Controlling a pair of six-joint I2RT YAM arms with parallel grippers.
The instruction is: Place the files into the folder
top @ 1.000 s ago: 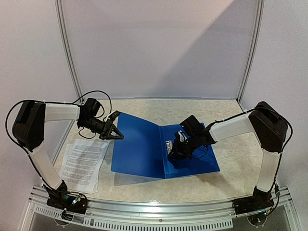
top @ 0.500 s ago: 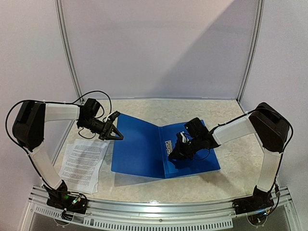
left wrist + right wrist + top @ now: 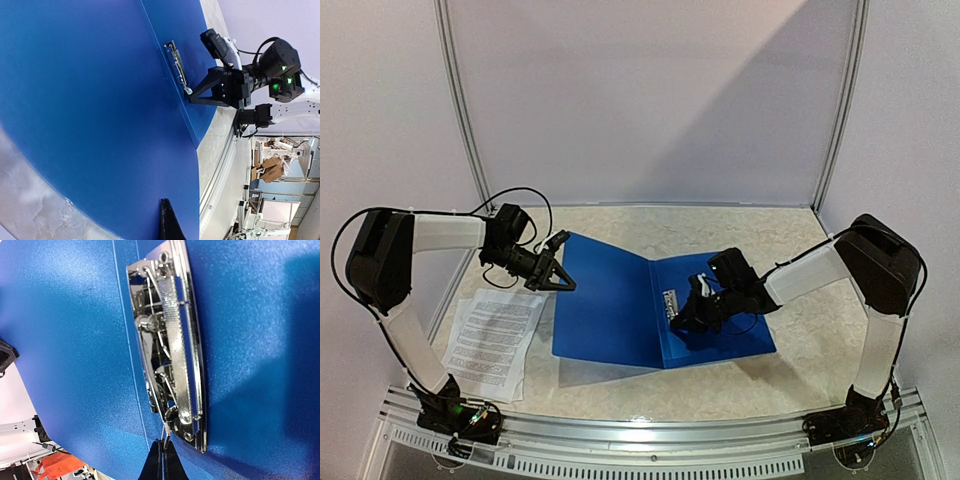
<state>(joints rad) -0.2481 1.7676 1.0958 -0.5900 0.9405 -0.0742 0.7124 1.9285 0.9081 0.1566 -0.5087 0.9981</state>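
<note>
Soft, even light fills the top view, and a diagonal edge between lighter and darker tone crosses the far wall (image 3: 650, 100). The raised folder (image 3: 610, 300) throws a blurry shadow on the table (image 3: 810, 355) at its near side. Close up, the metal clip (image 3: 172, 350) glints sharply, while the right fingers (image 3: 152, 465) are dark and unfocused.

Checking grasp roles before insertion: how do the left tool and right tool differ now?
Left tool pinches the folder's left cover at its outer edge, that cover tilted up; right tool pinches the wire of the metal clip at the spine. Left tool sits near the files on the table; right tool is over the flat right cover. Shared: both shut, both gripping part of the folder.
</note>
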